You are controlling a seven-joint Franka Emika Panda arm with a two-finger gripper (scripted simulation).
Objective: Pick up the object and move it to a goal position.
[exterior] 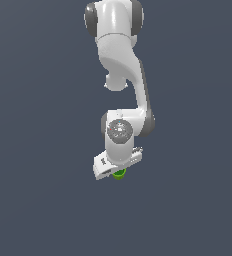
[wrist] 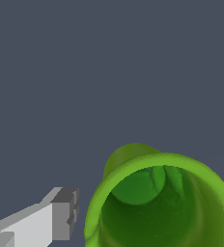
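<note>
Straddling the green cup with the gripper here: one finger in plain sight in the wrist view, only a sliver of the other at the frame edge. Can't tell whether clamped or just bracketing. Looks like a thin strip of floor between the visible pad and the cup wall, but too tight to call. From the exterior view, just a green crescent poking out under the white hand, near mid-frame. No way to say whether resting on the floor or hanging in the air either.

Stuff to worry about, purely guessing:
- Flat pads on a round wall, so very little contact. Easy to squirt sideways when squeezing.
- Tapered sides. Could slide down and out of a loose pinch while lifting.
- Seems off-centre between the fingers, closer to the far one. Might get shoved or tipped by one pad landing first.
- Tiny next to that hand, so not much margin for a sloppy height.
- No goal marker anywhere in sight, so no checking the destination from here.

Looks-wise: bright lime, smooth, slightly shiny, with a rounded lip, hollow inside, narrowing toward a darker green bottom. Finger white and boxy, tipped with a dark grey blocky pad. Floor flat, matte slate grey, zero texture.
</note>
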